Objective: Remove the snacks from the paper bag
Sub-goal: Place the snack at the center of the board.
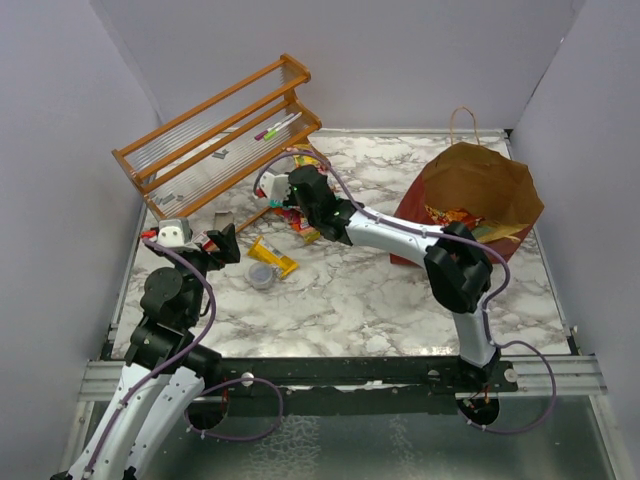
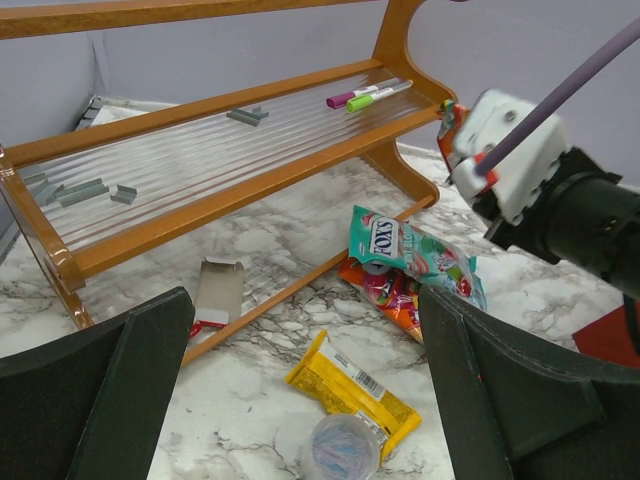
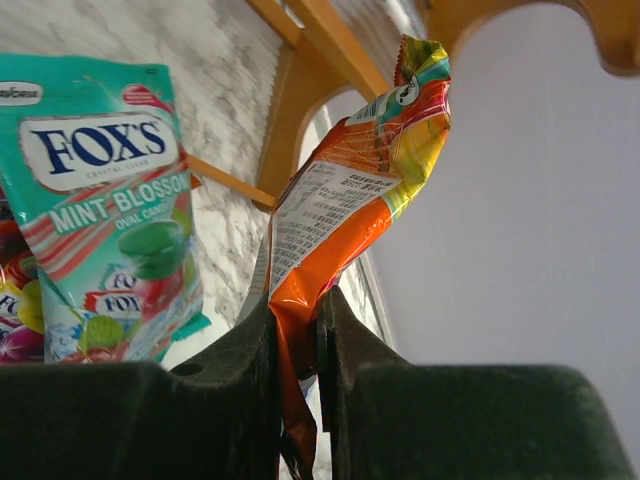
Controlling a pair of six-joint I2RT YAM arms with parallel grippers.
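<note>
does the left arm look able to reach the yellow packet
Likely yes: the left pincer is open and empty, the yellow packet lies flat just ahead, only a clear cup beside it.

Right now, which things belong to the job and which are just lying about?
Job: paper bag; orange packet held by right gripper; Fox's mint packet; yellow packet.
Lying about: wooden rack; markers; clear cup; small open carton.
</note>
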